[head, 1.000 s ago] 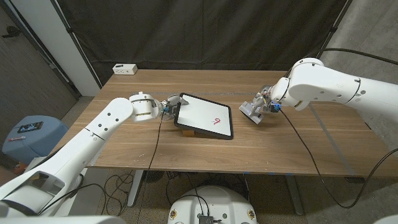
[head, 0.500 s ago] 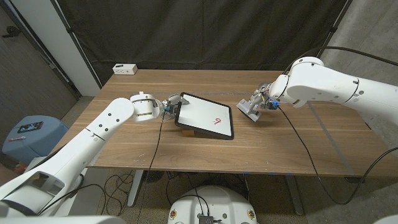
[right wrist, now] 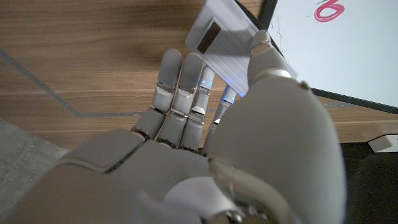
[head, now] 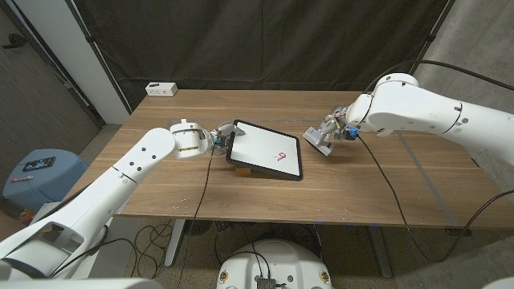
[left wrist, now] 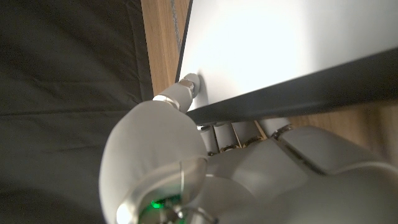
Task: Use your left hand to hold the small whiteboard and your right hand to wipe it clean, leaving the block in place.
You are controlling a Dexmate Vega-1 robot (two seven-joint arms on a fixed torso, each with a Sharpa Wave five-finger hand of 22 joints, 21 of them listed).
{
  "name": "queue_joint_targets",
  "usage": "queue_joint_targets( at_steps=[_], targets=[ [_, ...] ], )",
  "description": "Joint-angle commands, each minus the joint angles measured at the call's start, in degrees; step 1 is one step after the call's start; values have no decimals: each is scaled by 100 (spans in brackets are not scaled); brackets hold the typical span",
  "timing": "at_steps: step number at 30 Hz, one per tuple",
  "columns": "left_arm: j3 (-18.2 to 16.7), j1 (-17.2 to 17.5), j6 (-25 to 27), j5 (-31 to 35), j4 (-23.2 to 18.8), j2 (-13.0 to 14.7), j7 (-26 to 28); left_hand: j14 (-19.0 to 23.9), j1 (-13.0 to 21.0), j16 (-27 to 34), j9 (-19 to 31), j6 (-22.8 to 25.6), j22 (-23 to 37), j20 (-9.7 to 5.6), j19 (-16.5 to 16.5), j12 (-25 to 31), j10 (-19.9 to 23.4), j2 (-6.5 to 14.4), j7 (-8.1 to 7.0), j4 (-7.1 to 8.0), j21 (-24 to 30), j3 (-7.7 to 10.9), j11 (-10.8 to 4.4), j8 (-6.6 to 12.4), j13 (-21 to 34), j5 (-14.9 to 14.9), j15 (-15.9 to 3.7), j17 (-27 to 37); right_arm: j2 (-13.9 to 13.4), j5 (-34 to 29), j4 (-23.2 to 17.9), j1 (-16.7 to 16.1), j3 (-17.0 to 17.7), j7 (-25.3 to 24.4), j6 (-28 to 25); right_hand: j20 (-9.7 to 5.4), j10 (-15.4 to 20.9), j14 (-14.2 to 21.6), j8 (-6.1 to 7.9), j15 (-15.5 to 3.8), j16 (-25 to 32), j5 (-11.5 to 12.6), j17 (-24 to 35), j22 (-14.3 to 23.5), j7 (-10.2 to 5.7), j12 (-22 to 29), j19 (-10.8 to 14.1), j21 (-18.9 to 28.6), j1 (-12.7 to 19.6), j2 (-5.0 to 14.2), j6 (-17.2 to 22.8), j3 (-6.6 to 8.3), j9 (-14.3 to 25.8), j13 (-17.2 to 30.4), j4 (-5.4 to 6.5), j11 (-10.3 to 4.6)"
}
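The left hand (head: 217, 138) grips the left edge of the small whiteboard (head: 264, 150), which lies tilted on a block (head: 242, 169) at mid-surface, a red mark (head: 282, 157) on it. Just right of the board, apart from it, the right hand (head: 331, 133) holds the eraser (head: 318, 141).

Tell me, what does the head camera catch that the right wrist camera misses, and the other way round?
Head view alone: the left hand gripping the whiteboard's edge, the wooden block under the board, and a white power strip at the table's far corner. Right wrist view alone: a dark stripe on the white eraser and the fingers holding it up close. Both show the whiteboard with its red mark, the right hand holding the eraser just beside the board, and the wooden table.
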Motion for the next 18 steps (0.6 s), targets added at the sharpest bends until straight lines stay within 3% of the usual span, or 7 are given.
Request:
queue_joint_targets(
  at_steps=[1, 14, 18],
  targets=[
    [101, -15, -31, 95, 5, -69, 48, -11, 33, -5, 13, 18, 21, -6, -4, -7, -22, 0, -19, -2, 5, -29, -18, -15, 11, 40, -21, 7, 103, -238, 22, 111, -62, 361, 1, -107, 86, 44, -9, -680, 30, 56, 8, 26, 334, 35, 76, 6, 161, 337, 424, 23, 19, 78, 33, 10],
    [128, -108, 46, 144, 65, -105, 20, -24, 38, -3, 12, 13, 21, -11, -2, -5, -26, 0, -20, 0, 3, -38, -24, -15, 9, 41, -23, 7, 251, -584, 34, 55, -17, 686, 1, -96, 93, 57, -35, -684, 64, 89, -8, 56, 348, 42, 88, 14, 145, 366, 446, 17, -3, 83, 34, 50],
    [131, -126, 73, 154, 70, -108, 30, -27, 43, -3, 12, 14, 21, -13, -3, -5, -30, -2, -22, -4, 2, -38, -11, -14, 9, 42, -24, 6, 344, -441, 98, 106, -39, 562, 1, -101, 104, 58, -40, -680, 77, 100, -3, 56, 348, 49, 95, 8, 145, 373, 456, 18, -9, 87, 32, 26]
  ],
)
